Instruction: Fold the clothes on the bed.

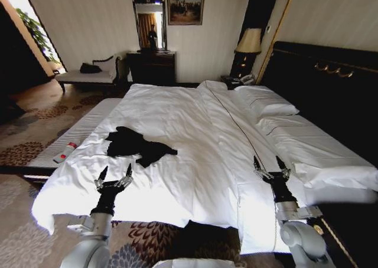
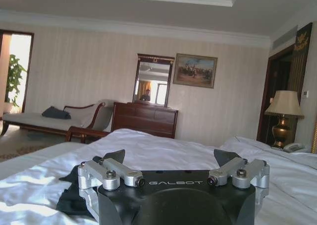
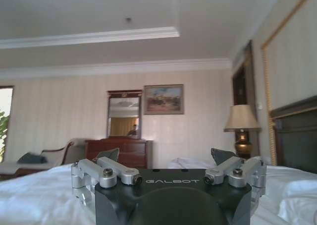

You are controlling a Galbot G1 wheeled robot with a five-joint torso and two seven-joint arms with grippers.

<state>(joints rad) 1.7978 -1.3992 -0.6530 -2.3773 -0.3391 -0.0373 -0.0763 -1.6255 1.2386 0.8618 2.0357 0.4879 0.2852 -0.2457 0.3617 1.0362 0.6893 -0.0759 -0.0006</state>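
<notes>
We face the bed (image 1: 195, 132) from its side: white duvet, white pillows (image 1: 269, 105) at the right by the tall dark headboard (image 1: 331, 85). Along the bed's foot, on the left, runs a pale striped bench (image 1: 77, 135) carrying a small white bottle with a red band (image 1: 65, 153). Beyond, against the far wall, we note a cream chaise (image 1: 88, 74), a dark wooden dresser (image 1: 152, 66) with a mirror (image 1: 149, 20), a framed painting (image 1: 185, 4) and a lamp (image 1: 249, 42) by the headboard. The black T-shirt (image 1: 137, 145) lies crumpled on the duvet toward the bed's near left part; no lettering on it can be read from here. The only legible writing is "GALBOT", printed white on each gripper body in the wrist views. The left gripper (image 1: 115, 175) hovers over the duvet near the side edge, fingers apart, with the shirt just beyond it; the left wrist view shows dark cloth (image 2: 74, 190) past the fingers (image 2: 106, 173), not touching them. The right gripper (image 1: 270, 165) stands over the right half of the mattress, fingers likewise apart, well away from the shirt; its wrist view (image 3: 166, 178) shows bare white bedding and the headboard's edge. The wrist views alone take in the ceiling moulding.
</notes>
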